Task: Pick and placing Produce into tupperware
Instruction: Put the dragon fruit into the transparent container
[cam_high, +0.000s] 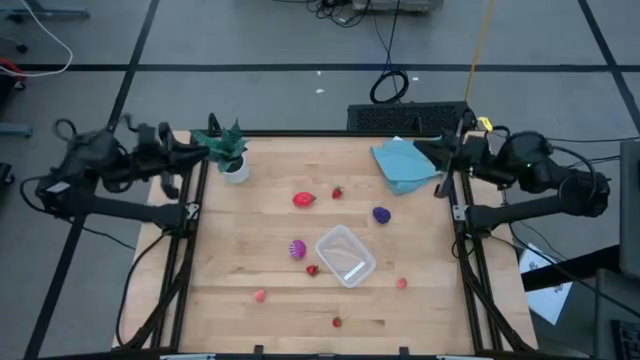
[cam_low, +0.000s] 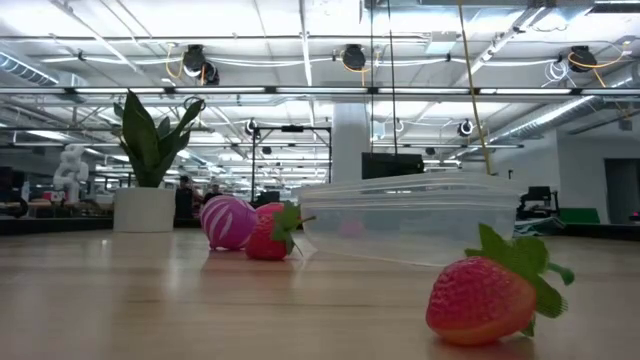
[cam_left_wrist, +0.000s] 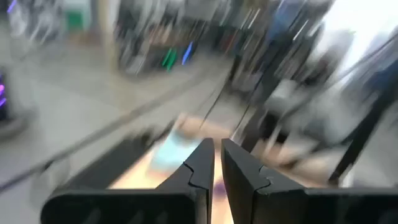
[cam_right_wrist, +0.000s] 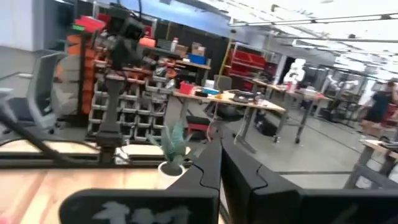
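So, both your hands closed, empty: left hand (cam_high: 200, 150) moving by plant (cam_high: 228, 152), right hand (cam_high: 432, 152) over blue cloth (cam_high: 405, 165). Tupperware (cam_high: 345, 255) mid-surface, empty; produce (cam_high: 303, 199) scattered around it, awaiting pickup.

Pale wooden table top (cam_high: 250, 240), planked, smooth with a soft sheen. On it, the clear rectangular plastic tub (cam_high: 345, 255), glossy and see-through. Near it in the low view, a red toy strawberry (cam_low: 480, 298) with a dimpled, faintly shiny plastic skin and matt green leaves. Far right, a crumpled blue cloth (cam_high: 405, 164), soft and matt.
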